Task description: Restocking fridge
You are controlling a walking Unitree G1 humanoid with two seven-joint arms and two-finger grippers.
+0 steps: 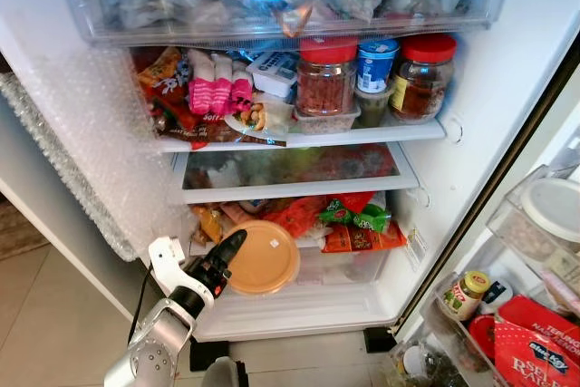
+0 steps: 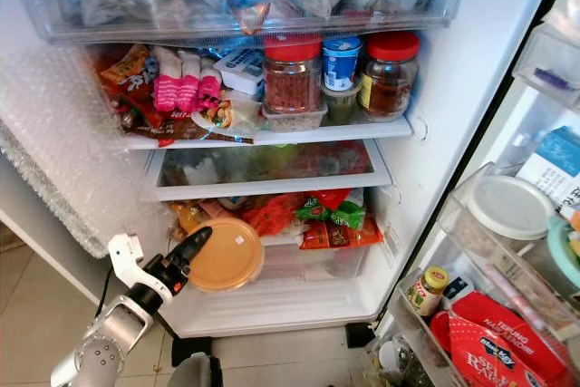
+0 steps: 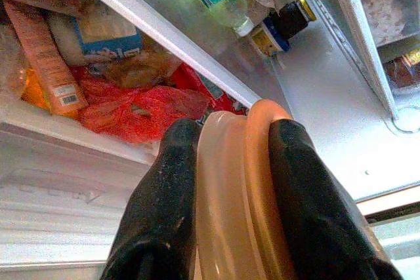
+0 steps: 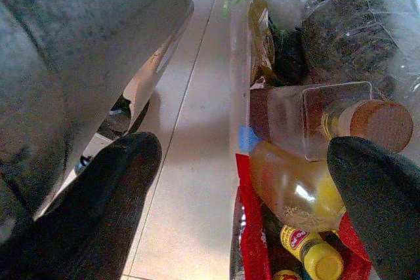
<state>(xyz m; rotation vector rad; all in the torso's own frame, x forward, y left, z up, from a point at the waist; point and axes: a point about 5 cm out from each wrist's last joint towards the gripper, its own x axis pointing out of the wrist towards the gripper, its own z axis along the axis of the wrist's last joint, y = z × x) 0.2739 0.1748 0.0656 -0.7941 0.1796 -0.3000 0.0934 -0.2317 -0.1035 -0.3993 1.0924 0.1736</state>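
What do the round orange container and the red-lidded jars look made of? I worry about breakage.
The round orange container, held by the left gripper, looks like matte, slightly translucent plastic. The red-lidded jars look like clear glass or hard plastic: glossy, contents visible.

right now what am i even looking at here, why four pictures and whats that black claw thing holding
It is a walking robot putting food into an open fridge. The two wide pictures come from the two eyes of a camera on its head, so they show one scene twice. The two close-ups come from cameras on its wrists.

The black claw is the left gripper, two long fingers on a silver arm. It is shut on a round orange tub, held on edge at the bottom shelf. The shelves hold jars, packets and bags. The right gripper is open, empty, beside bottles in the door.
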